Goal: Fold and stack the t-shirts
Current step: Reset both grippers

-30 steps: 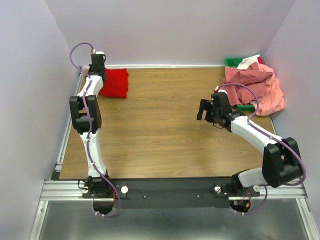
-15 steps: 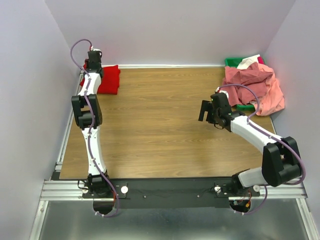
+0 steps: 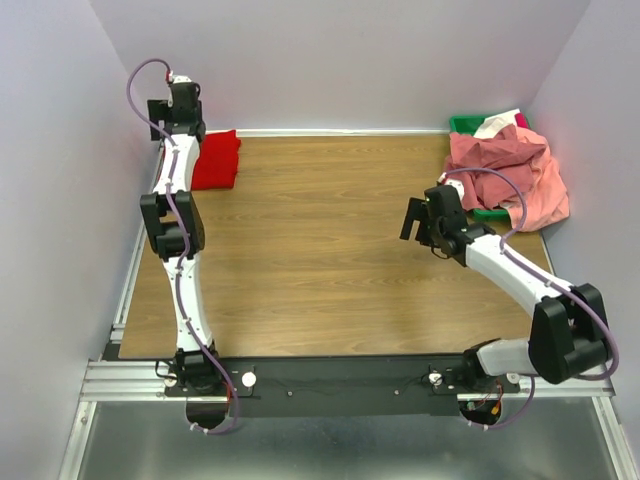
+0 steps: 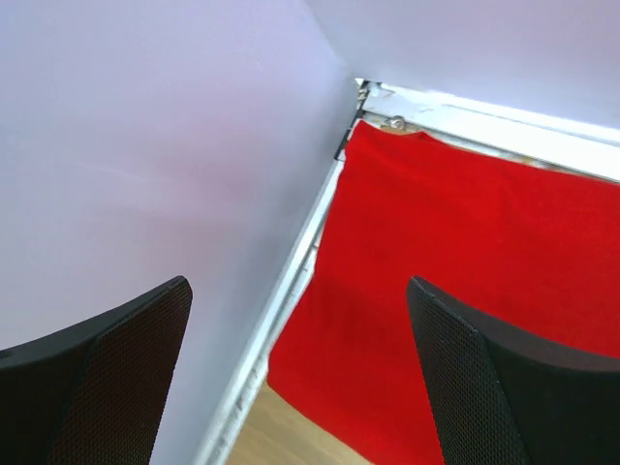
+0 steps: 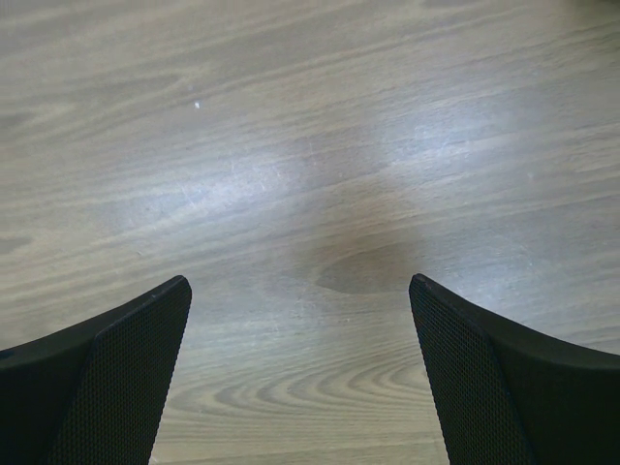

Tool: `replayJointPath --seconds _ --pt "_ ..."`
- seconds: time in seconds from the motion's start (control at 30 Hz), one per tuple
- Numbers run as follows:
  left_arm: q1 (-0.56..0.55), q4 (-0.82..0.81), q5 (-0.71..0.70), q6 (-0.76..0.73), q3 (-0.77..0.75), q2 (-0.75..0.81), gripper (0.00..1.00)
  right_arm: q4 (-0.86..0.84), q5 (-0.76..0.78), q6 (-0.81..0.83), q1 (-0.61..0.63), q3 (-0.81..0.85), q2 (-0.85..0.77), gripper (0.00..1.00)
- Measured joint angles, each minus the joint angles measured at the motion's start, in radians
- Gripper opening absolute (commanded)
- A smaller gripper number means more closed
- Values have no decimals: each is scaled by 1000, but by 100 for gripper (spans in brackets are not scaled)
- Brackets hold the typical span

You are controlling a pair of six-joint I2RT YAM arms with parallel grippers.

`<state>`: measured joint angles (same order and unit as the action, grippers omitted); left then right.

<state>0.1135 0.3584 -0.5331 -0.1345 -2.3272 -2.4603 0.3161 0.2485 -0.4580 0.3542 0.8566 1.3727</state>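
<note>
Item, far left corner: left gripper [image 3: 180,106], raised above the table edge by the left wall, its jaws spread wide with nothing between them; the wrist view shows the two dark fingers [image 4: 107,378] apart and clear of any cloth. Item, directly below and just to the right of it: red t-shirt [image 3: 217,160], folded into a flat rectangle, long axis running left to right, its left edge against the side rail at the wall [image 4: 465,252]; judged as folded and placed, the base of the stack. Item, centre: wooden table [image 3: 320,240], bare grain under the right wrist camera [image 5: 291,145]. Item, right of centre: right gripper [image 3: 412,218], hanging over bare wood, jaws spread wide and empty, fingertips facing left and away from the cloth. Item, far right: salmon pink t-shirts [image 3: 510,170], an unfolded heap draped across the green bin [image 3: 463,124], with a pale cloth [image 3: 497,123] at the far side. Governing relation: the heap lies to the right of and beyond the right gripper, behind its wrist, well apart from the left gripper; the right arm is much the nearer and would probably have to turn toward the heap to draw out a shirt.
</note>
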Motion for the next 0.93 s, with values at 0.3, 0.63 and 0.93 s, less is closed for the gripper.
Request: replayJointPath --seconds 0.3,0.63,0.93 --pt "-242 7 30 282 459 524 99 2 56 -113 0 -58 -195 100" --pt "-622 -232 59 687 1312 1182 99 8 114 -208 0 -163 -389 100" --pt "-692 -136 48 850 1509 1172 99 8 166 -249 0 -219 -497 100"
